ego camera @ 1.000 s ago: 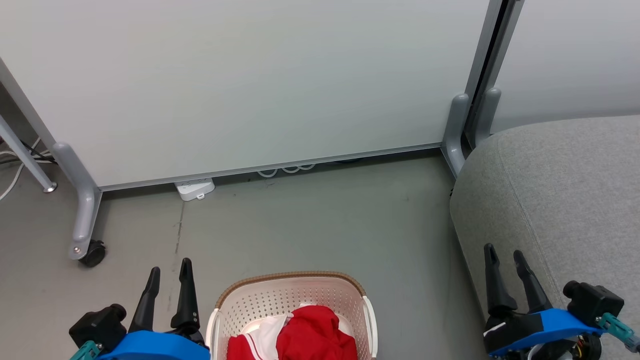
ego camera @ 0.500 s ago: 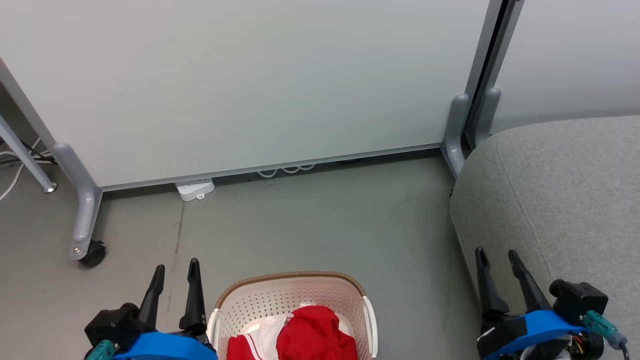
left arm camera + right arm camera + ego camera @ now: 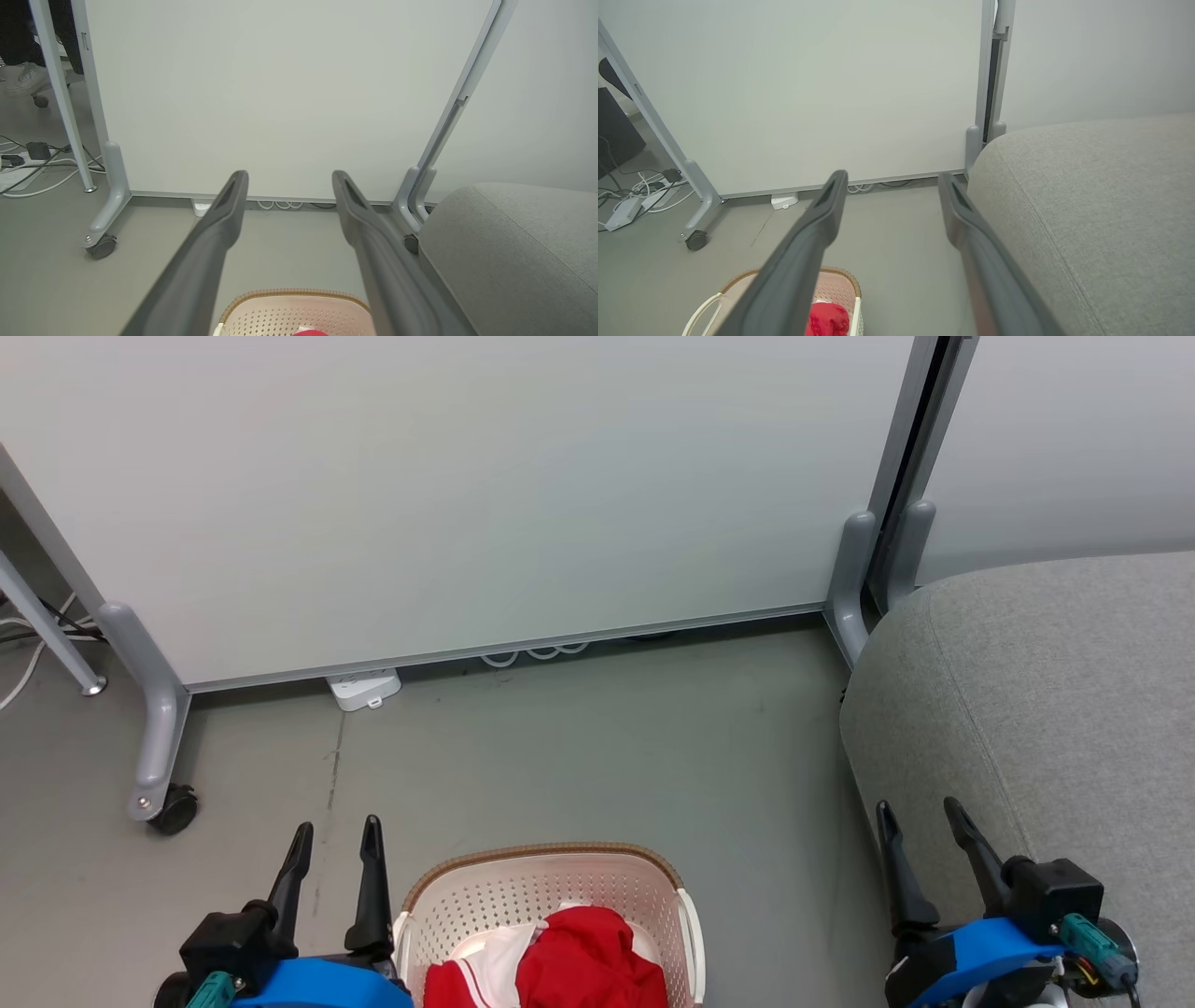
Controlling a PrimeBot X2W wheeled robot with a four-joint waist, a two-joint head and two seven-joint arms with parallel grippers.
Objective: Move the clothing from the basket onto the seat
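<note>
Clothing [image 3: 579, 961] in basket [image 3: 551, 848] on floor [image 3: 597, 747] (red piece uppermost). Left claw [image 3: 336, 823] beside basket, right claw [image 3: 917, 804] at seat [image 3: 1055, 691] edge; both spread wide, empty.

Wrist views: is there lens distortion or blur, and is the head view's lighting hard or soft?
Left wrist view: the left gripper looks stretched and the panel frame leans; right wrist view: the right gripper looks stretched likewise; head view: soft even light, only faint shadows on the floor, no glare; all fairly sharp.
</note>
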